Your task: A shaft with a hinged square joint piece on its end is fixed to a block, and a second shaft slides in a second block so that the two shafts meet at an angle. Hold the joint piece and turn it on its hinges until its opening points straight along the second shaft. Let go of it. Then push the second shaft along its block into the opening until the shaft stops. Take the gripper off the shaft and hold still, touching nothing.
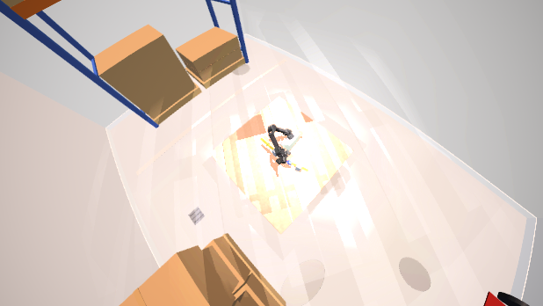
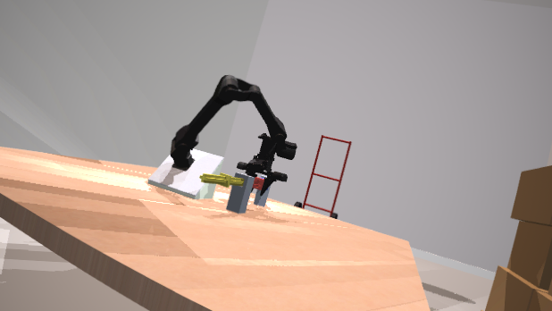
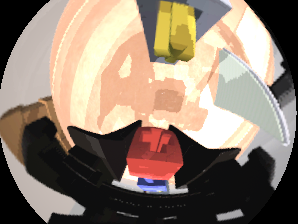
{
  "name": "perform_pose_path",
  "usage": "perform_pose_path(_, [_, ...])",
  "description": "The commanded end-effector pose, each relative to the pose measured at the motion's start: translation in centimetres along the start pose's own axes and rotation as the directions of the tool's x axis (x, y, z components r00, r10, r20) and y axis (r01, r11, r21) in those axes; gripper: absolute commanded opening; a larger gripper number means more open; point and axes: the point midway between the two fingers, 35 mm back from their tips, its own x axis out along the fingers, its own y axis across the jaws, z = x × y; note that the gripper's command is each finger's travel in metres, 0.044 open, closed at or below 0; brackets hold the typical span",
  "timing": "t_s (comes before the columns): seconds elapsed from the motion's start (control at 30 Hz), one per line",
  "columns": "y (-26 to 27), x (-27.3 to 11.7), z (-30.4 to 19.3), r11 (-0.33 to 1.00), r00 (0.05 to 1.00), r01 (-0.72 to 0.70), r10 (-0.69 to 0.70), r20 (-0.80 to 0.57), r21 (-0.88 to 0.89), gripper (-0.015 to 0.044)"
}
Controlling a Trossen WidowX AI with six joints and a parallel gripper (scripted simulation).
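My gripper (image 2: 260, 186) (image 3: 154, 124) is shut on the red joint piece (image 2: 257, 182) (image 3: 154, 154), one dark finger on each side. The notched opening of the piece faces up the wrist view, roughly toward the yellow sliding shaft (image 2: 219, 179) (image 3: 175, 30). That shaft passes through the near grey block (image 2: 238, 197) (image 3: 210, 17), its end just proud of the block face, with a gap to the piece. A blue part (image 3: 153, 185) shows behind the piece. The other grey block (image 2: 261, 198) stands beyond, partly hidden by the gripper. The fixed shaft is mostly hidden.
The arm's base stands on a pale slab (image 2: 205, 167) (image 3: 237, 95) beside the near block. All of it is on the wooden table top (image 2: 268, 250) (image 1: 281, 215). Cardboard boxes (image 2: 533, 197) and a red hand truck (image 2: 326, 177) stand off the table.
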Motion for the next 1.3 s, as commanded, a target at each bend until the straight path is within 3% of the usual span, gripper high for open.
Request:
perform_pose_path(0.0, [0.0,0.0,0.0,1.0,1.0,0.0,0.0,0.001,-0.001,0.0252])
perform_pose_path(0.23, [0.0,0.0,0.0,1.0,1.0,0.0,0.0,0.001,-0.001,0.0436])
perform_pose_path(0.7, [0.0,-0.1,0.0,1.0,1.0,0.0,0.0,0.005,-0.001,0.044])
perform_pose_path(0.9, [-0.1,-2.7,-0.2,1.0,0.991,-0.002,0.002,0.136,-0.004,0.044])
perform_pose_path(1.1, [-0.1,-2.8,-0.2,1.0,0.99,-0.004,0.005,0.14,-0.005,0.044])
perform_pose_path(1.27, [0.1,-3.9,-0.4,0.993,0.992,0.007,0.009,0.128,-0.122,0.044])
